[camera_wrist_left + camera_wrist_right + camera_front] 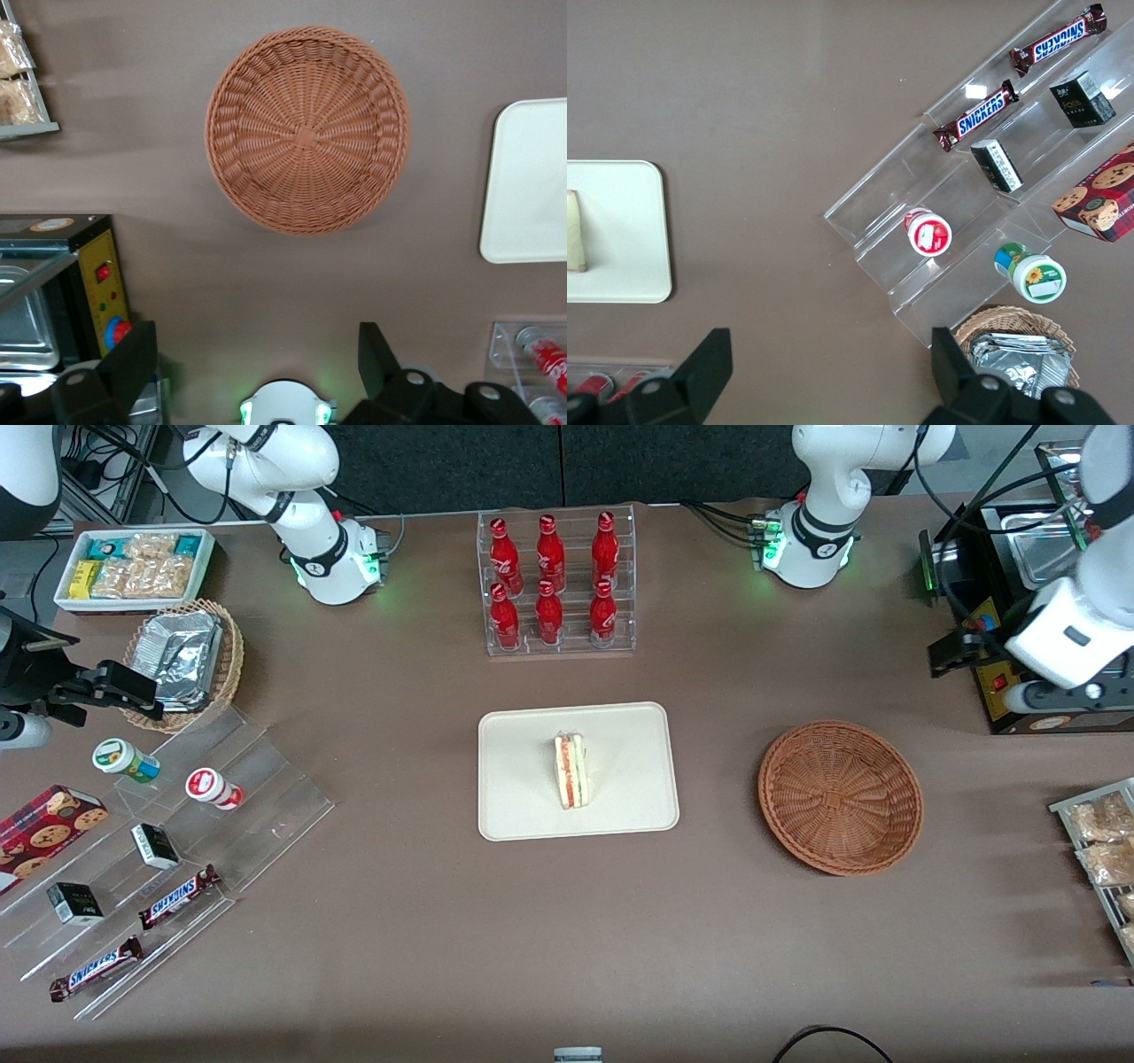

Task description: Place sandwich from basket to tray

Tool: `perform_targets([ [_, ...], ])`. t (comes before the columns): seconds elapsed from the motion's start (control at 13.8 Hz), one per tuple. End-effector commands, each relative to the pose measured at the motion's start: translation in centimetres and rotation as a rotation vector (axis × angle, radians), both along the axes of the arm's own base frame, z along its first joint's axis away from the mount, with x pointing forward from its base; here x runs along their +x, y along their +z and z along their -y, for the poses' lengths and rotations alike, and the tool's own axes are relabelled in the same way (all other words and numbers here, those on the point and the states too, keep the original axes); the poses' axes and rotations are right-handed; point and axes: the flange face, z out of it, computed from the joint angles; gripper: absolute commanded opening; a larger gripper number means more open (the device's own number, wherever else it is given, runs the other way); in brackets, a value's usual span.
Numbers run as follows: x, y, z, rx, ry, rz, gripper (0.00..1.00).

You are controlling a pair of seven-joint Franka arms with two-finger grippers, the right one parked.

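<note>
The sandwich [572, 771], a cream wedge with red and light layers, stands on the cream tray [518, 806] at the table's middle; its edge also shows in the right wrist view [574, 232]. The reddish-brown wicker basket [840, 797] is beside the tray, toward the working arm's end, and it is empty [306, 128]. My left gripper [961, 648] hangs high above the table near the black appliance, apart from the basket. In the left wrist view the gripper [257, 341] is open with nothing between its fingers. A corner of the tray [532, 177] shows there too.
A clear rack of red bottles [556, 584] stands farther from the camera than the tray. A black appliance [1019, 558] and a wire rack of snack packets [1103, 850] sit at the working arm's end. Acrylic steps with snacks [159, 859], a tan foil basket [186, 660] and a white bin [133, 567] lie toward the parked arm's end.
</note>
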Motion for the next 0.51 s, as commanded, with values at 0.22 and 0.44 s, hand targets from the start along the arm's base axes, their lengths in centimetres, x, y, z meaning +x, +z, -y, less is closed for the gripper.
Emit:
perform_targets([
  [0.22, -0.94, 0.71, -0.93, -0.015, -0.018, -0.014, 1.0],
  [0.44, -0.35, 1.46, -0.16, -0.016, -0.005, -0.001, 1.0],
])
